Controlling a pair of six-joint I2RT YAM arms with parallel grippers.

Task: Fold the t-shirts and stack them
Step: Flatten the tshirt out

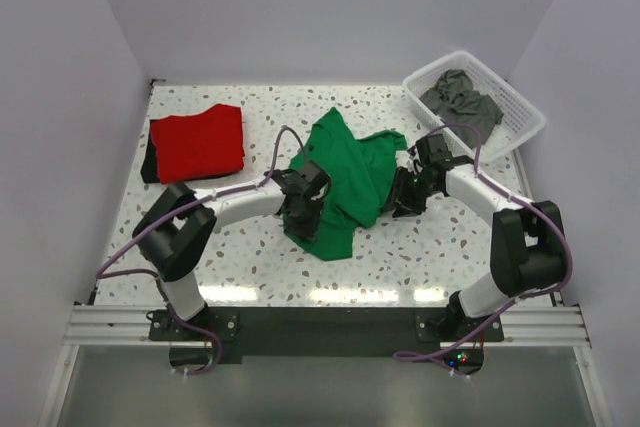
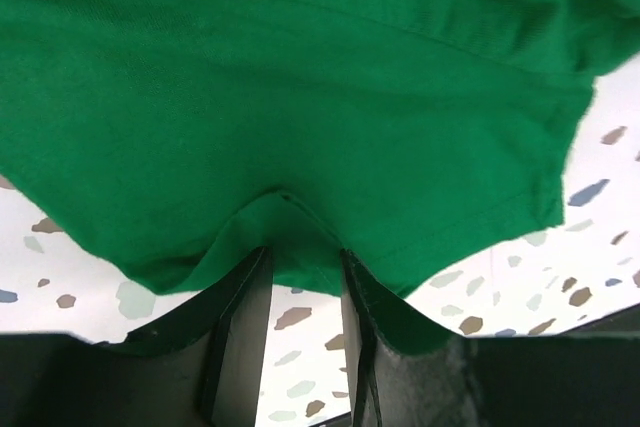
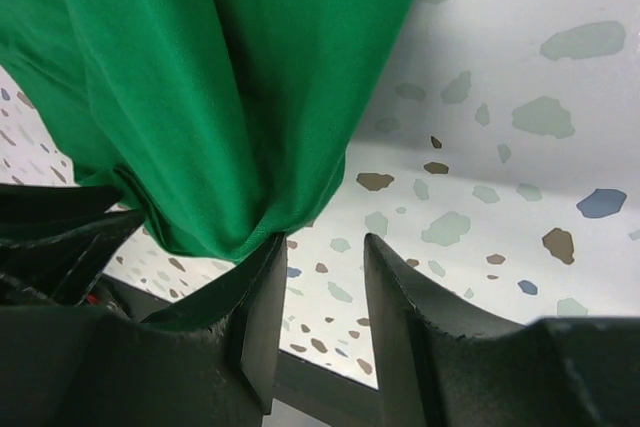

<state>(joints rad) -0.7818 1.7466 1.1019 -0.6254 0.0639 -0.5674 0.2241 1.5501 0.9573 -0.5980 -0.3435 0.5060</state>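
Note:
A bright green t-shirt [image 1: 352,169] lies crumpled in the middle of the table. My left gripper [image 1: 304,213] sits on its near left part. In the left wrist view the green cloth [image 2: 300,77] drapes over the tips of the gripper [image 2: 305,249], whose jaws stand apart with bare table between them. My right gripper [image 1: 405,199] is at the shirt's right edge. It is open [image 3: 322,239], and the green cloth [image 3: 180,97] touches only its left fingertip [image 3: 268,257]. A folded red t-shirt [image 1: 198,139] lies at the back left. A dark grey t-shirt [image 1: 462,99] lies in the basket.
The white lattice basket [image 1: 522,99] stands at the back right by the wall. A dark cloth edge [image 1: 149,165] shows under the red shirt. White walls close in the speckled table [image 1: 250,277] on three sides.

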